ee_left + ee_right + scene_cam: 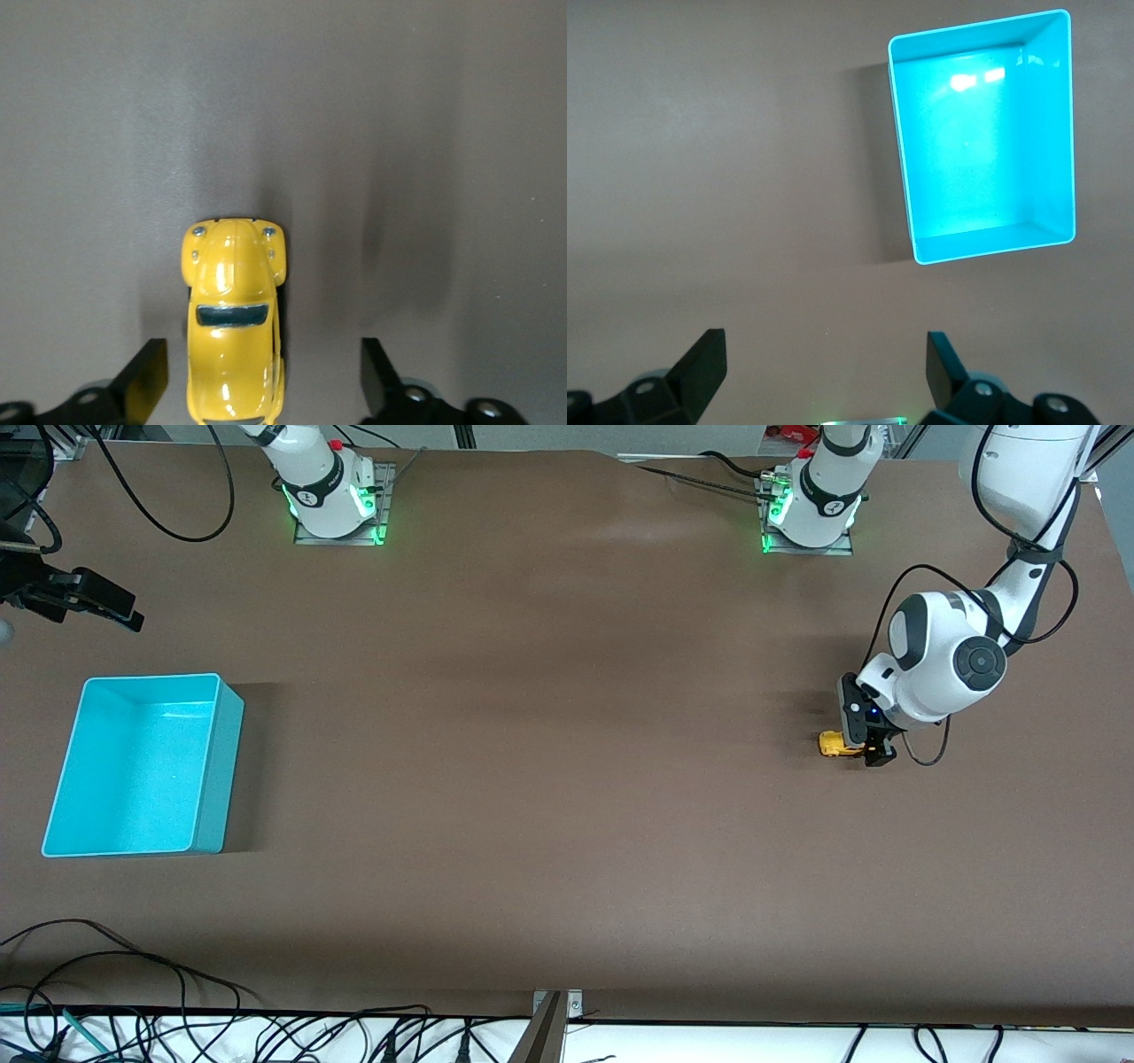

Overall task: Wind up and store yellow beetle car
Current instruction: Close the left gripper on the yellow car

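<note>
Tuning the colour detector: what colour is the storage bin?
Turquoise, inside and out: the bin shows best in the right wrist view.

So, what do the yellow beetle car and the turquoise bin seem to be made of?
The yellow beetle car, lying between the open fingers of the left gripper, looks like painted metal or hard plastic: its glossy shell shows sharp highlights, so I cannot tell which. The turquoise bin looks like moulded plastic with a smooth, slightly shiny finish: its floor reflects the lamps, and its walls are thin and even.
</note>
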